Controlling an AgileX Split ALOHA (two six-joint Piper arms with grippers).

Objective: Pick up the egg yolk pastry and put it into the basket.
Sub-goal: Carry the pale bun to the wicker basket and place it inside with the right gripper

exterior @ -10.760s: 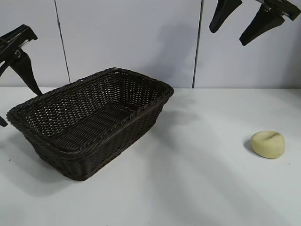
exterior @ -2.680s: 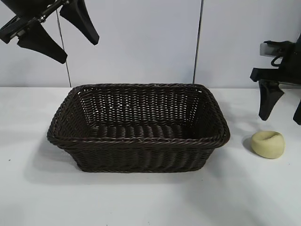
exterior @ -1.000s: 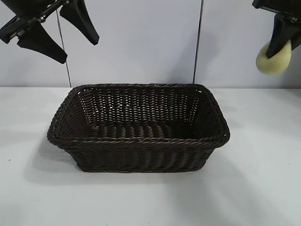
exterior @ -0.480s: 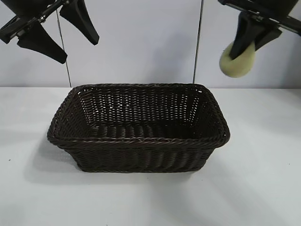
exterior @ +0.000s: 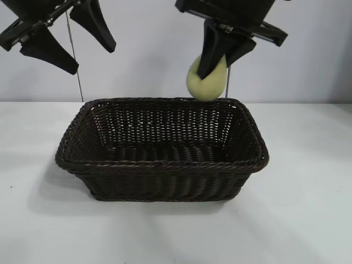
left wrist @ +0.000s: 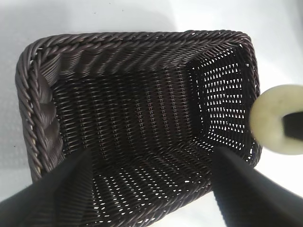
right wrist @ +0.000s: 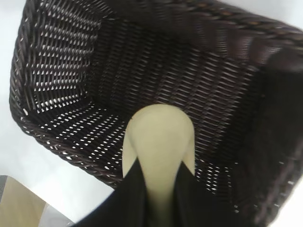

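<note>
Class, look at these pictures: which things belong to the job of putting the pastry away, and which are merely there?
Belonging to the job:
egg yolk pastry, held above the basket
basket, nothing inside
right gripper, clamping the pastry

Merely there:
left gripper, open, parked high
white table

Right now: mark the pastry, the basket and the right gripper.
egg yolk pastry (exterior: 207, 83): exterior view, its lower bulge.
basket (exterior: 165, 165): exterior view, near braided rim.
right gripper (exterior: 219, 59): exterior view, midway between the fingertips pinching the pastry.

White table (exterior: 308, 220) fills the 6 o'clock half; pale wall (exterior: 148, 49) with two dark vertical seams at 12 o'clock.
</note>
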